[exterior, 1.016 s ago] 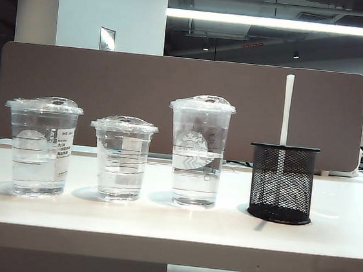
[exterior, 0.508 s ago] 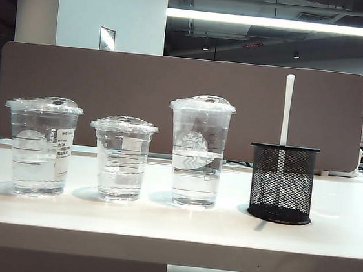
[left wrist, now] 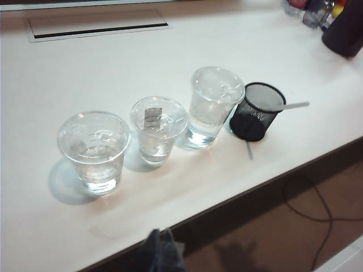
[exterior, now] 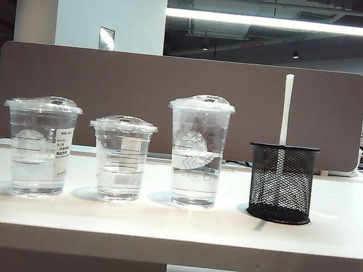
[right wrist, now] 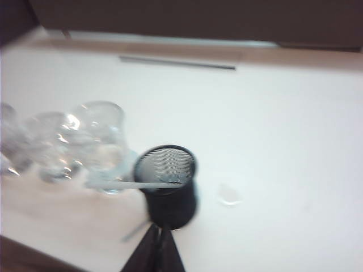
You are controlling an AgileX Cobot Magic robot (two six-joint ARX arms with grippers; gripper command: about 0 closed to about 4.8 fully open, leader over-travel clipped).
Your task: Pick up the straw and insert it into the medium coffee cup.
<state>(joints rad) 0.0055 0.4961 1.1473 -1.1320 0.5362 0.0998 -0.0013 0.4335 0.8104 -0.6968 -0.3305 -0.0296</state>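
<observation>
A smooth white table (exterior: 159, 228) carries four things in a row, seen side-on in the exterior view. At the far left stands the medium coffee cup (exterior: 39, 146), a clear plastic cup with a domed lid, the widest of the three, bearing a white printed sticker and a faint round logo; it is partly filled with clear liquid. Just beside it stands the short cup (exterior: 121, 157), ringed with horizontal lines, and next the tall cup (exterior: 197, 151), slimmer and also lidded (all three hold liquid). Well to the right of these is a black wire-mesh holder (exterior: 281, 183), round and open-topped. The straw (exterior: 287, 109), thin, straight and white, stands upright in it, rising far above its rim, apart from every cup.

Neither arm shows in the exterior view. In the left wrist view the left gripper (left wrist: 161, 252) appears only as a dark tip at the near table edge, above the floor side; whether its fingers are apart I cannot tell. In the blurred right wrist view the right gripper (right wrist: 160, 249) hangs short of the holder with its dark fingers pressed together, holding nothing.
</observation>
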